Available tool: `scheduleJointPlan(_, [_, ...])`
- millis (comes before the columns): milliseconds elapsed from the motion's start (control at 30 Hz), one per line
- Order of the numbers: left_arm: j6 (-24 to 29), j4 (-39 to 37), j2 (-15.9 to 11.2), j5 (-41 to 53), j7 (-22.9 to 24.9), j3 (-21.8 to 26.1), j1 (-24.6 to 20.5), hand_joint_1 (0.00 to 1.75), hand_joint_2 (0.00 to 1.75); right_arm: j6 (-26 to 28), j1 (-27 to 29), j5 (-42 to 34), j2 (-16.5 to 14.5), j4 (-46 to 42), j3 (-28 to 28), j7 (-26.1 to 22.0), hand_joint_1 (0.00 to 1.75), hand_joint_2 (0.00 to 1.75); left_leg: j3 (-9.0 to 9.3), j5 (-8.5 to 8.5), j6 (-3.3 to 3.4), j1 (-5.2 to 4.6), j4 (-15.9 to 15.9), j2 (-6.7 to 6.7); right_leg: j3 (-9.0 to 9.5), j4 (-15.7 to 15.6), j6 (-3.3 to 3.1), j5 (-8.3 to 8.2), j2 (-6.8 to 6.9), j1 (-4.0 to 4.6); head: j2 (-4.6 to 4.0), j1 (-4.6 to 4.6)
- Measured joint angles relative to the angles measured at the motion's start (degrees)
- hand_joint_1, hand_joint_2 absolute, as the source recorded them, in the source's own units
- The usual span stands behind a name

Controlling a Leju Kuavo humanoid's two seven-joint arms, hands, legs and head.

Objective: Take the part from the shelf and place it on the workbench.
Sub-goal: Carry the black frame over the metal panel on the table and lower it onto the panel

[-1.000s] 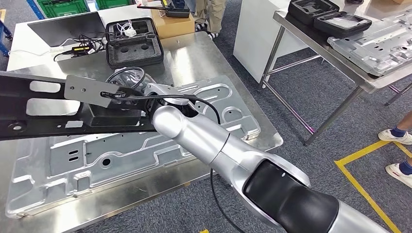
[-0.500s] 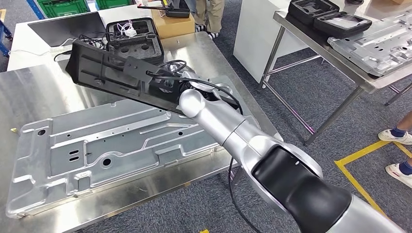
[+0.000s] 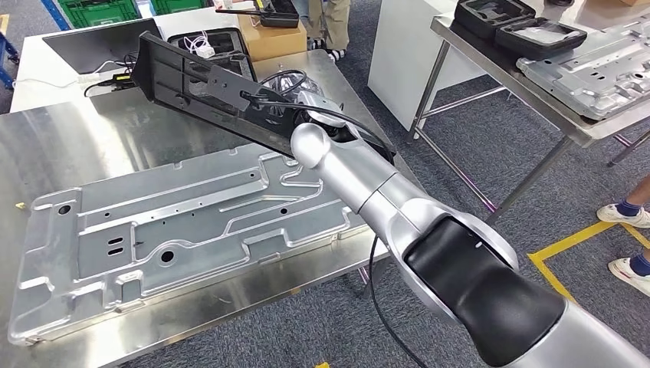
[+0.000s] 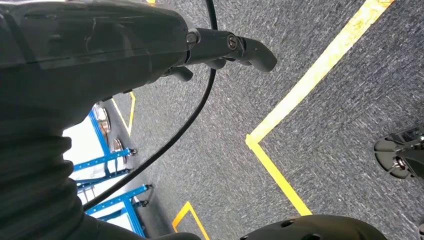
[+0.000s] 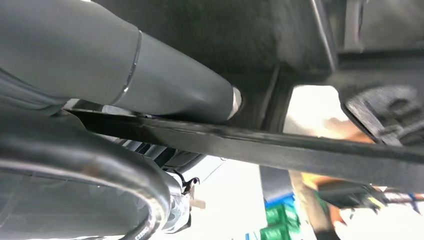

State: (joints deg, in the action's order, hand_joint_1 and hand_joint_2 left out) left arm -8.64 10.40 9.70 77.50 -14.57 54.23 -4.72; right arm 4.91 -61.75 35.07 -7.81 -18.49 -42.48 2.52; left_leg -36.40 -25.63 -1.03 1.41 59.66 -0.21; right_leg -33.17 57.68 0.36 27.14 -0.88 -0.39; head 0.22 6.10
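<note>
the right arm comes in from the lower right and reaches over the table's [image 3: 69, 146] right edge. its right hand [image 3: 303, 107] is mostly hidden behind the wrist and a loop of black cable, but the thumb [image 5: 165, 87] presses flat on the black part [image 3: 203, 84], so that hand holds it. the part is a long dark frame, tilted, its far end raised over the table's far left area; i cannot tell whether its low end touches anything.

nearest on the table lies a big silver metal plate [image 3: 169, 230], flat, running from the near left corner toward the right edge, where the arm crosses its end. bare steel shows between the plate and the far edge, left of the part. behind the part, at the far edge, sit a black foam case [image 3: 222, 46], a cardboard box [image 3: 272, 38] and a laptop [image 3: 96, 42] with cables beside it.

the left hand [image 4: 220, 47] hangs over grey carpet with yellow floor tape [image 4: 300, 90], fingers curled in on nothing.

to the right, across an aisle of carpet, stands a second table [image 3: 536, 103] with another plate and cases; a person's feet [image 3: 625, 215] are at the right border.
</note>
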Motion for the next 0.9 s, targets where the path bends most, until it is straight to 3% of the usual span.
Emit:
scheduleJointPlan(233, [-0.39,0.0,0.0,0.16,-0.01,-0.4,-0.15,0.0,1.75,-1.27,-0.03,3.01,-2.15,0.0,-0.13,-3.67,1.75,0.0,0.0,0.0,0.0,0.0,0.0,0.0,-0.01,0.0,0.0,0.0,0.0,0.0,0.0,0.0])
scheduleJointPlan(900, [-0.89,0.0,0.1,0.7,0.0,-1.8,-0.81,0.0,1.75,-3.06,4.34,5.5,-6.66,0.46,-0.53,-5.55,1.75,0.0,-0.01,0.0,0.0,0.0,0.0,0.0,-0.02,0.0,0.0,0.0,0.0,0.0,0.0,0.0])
